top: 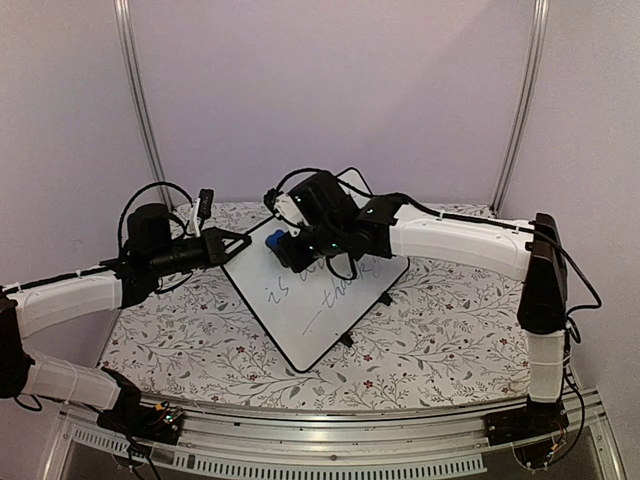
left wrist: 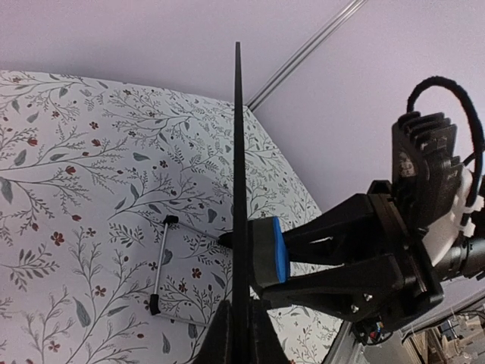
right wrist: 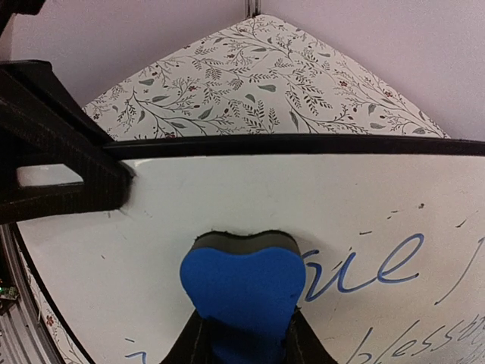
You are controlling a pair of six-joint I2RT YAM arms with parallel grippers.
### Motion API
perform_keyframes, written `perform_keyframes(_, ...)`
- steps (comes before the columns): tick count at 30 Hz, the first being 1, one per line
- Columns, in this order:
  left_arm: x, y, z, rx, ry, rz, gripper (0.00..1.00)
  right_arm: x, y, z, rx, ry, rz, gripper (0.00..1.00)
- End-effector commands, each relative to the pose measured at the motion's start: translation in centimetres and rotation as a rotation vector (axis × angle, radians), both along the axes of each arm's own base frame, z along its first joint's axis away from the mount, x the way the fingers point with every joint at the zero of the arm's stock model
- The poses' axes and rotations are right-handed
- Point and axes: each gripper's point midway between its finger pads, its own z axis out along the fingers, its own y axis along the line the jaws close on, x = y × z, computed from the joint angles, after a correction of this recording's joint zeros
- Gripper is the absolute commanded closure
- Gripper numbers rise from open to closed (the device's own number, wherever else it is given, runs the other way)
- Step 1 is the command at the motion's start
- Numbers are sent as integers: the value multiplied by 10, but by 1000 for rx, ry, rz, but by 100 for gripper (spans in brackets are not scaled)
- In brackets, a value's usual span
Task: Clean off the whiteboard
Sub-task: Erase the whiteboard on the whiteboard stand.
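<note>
A: Position of the whiteboard (top: pixel 310 300)?
B: Middle of the bench (top: pixel 440 330), on the floral cloth, turned corner-on to the arms. The left wrist view shows it edge-on, with a thin stand leg (left wrist: pixel 159 265) on the cloth behind it.

A: Left pincer (top: pixel 240 243)?
B: Closed on the board's left edge, one finger on each face. It holds the frame only.

A: Right pincer (top: pixel 283 247)?
B: Clamped on a blue eraser (right wrist: pixel 242 288). The eraser's dark pad lies flat against the white surface, near the upper part of the board, close to the left pincer's grip.

A: Board surface?
B: Thin handwriting (right wrist: pixel 379 265) remains, blue and dark lines, to the right of the eraser and below it. The patch just above the eraser, towards the frame, is plain white apart from a few faint specks.
</note>
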Motion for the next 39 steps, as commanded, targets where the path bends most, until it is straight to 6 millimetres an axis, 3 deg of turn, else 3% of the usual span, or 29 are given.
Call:
perform_keyframes(1,-16,-14,26,-41,-94,-95,100,13,-4,-16,-35,6,-24,100)
perform_keyframes(7,-16,-15,27,-42,-95,-98,100,-8,-14,-50,-95,79,25,100)
perform_keyframes(13,-16,-15,26,-42,-90,-102,100,-29,-25,-68,-125,109,49,100)
perform_keyframes(20,-16,-16,25,-43,-89,-104,100,-31,-28,-55,-95,99,44,100)
perform_keyframes(25,-17,-16,26,-45,-89,-108,100,-19,-10,-25,-40,48,50,100)
perform_keyframes(30,-17,-16,26,-44,-90,-106,100,-8,8,-12,-19,11,60,100)
perform_keyframes(34,-17,-15,27,-43,-93,-104,100,-7,11,-21,-42,22,64,100)
perform_keyframes(39,-17,-16,27,-44,-93,-106,100,-15,-6,-49,-108,64,53,100)
